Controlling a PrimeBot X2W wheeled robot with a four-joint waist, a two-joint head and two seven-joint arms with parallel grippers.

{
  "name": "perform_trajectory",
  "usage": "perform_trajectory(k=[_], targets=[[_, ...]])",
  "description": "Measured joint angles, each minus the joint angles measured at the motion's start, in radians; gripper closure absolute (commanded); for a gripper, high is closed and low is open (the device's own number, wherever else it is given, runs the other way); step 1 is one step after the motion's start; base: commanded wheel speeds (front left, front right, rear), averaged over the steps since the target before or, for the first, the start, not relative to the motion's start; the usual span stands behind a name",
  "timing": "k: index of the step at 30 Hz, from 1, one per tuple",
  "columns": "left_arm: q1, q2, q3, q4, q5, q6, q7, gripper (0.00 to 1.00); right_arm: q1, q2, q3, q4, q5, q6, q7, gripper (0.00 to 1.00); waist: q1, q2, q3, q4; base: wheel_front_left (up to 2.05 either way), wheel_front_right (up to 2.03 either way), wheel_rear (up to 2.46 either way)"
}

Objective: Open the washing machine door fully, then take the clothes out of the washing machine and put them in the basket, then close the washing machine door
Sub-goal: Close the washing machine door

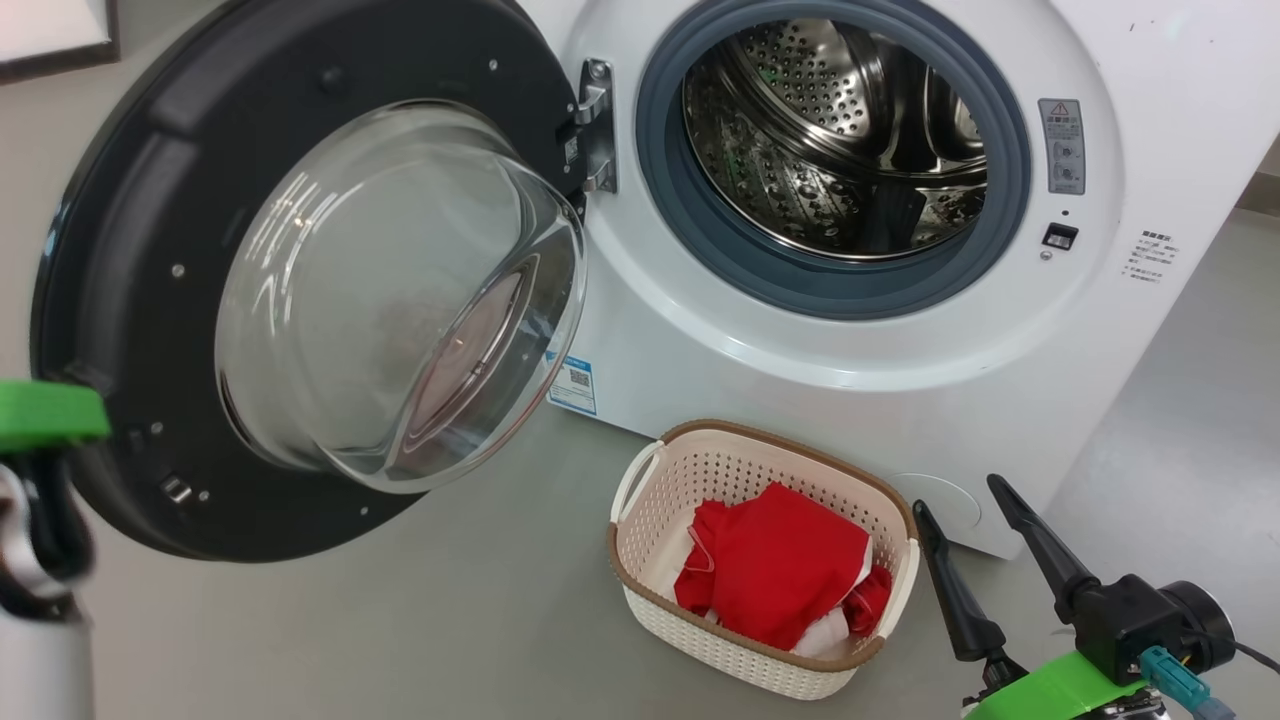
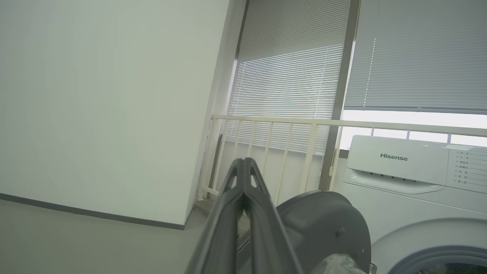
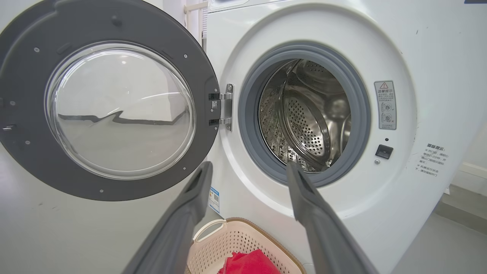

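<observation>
**Task items.** The clothes (image 1: 775,575) lie in the basket (image 1: 760,435) as one red bundle with white parts; the number of garments cannot be told. The basket stands on the grey floor (image 1: 400,620), just in front of the washing machine (image 1: 800,370) and below its opening. The washing machine door (image 1: 130,300) is swung wide open to the robot's left. It hangs from the hinge (image 1: 597,125) at the left edge of the opening, with its glass bowl facing outward.

**Left arm.** The left arm (image 1: 40,650) rises at the lower left edge of the head view, in front of the door's lower rim. In the left wrist view, the left gripper (image 2: 243,161) has its two fingers pressed together at the tips, with nothing between them. They point up toward a wall corner and a cream railing (image 2: 289,121), above the door's dark edge. Whether they contact the door cannot be told.

**Right arm.** The right gripper (image 1: 957,495) sits at the lower right of the head view, near the basket's right end. Its fingers are spread apart and hold nothing. They point up toward the machine front. In the right wrist view the left finger stands left of the opening, and the right finger's tip overlaps the opening's lower left rim.

**Count.**
- One machine
- One door
- One steel drum (image 1: 830,140)
- One grey rubber ring (image 1: 660,200)
- One basket
- One blue label (image 1: 572,383)
- Two grippers, two fingers each
</observation>
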Motion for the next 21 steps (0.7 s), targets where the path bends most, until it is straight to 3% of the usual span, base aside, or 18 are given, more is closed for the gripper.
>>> perform_trajectory(k=[6, 9, 21], targets=[[-0.164, -0.005, 0.087, 0.256, -0.165, -0.018, 0.116, 1.00, 0.001, -0.002, 0.000, 0.005, 0.002, 0.000, 0.000, 0.00, 0.0000, 0.0000, 0.002, -0.008, 0.00, 0.00, 0.00], [-0.269, -0.006, 0.156, 0.396, -0.270, -0.001, 0.207, 1.00, 0.001, -0.004, 0.004, 0.007, 0.010, 0.000, 0.000, 0.00, 0.0000, 0.0000, 0.005, -0.007, 0.00, 0.00, 0.00], [-0.375, 0.036, 0.231, 0.662, -0.445, -0.006, 0.522, 1.00, 0.000, -0.027, 0.032, 0.015, 0.027, 0.000, 0.000, 0.00, 0.0000, 0.0000, 0.008, -0.030, 0.00, 0.00, 0.00]])
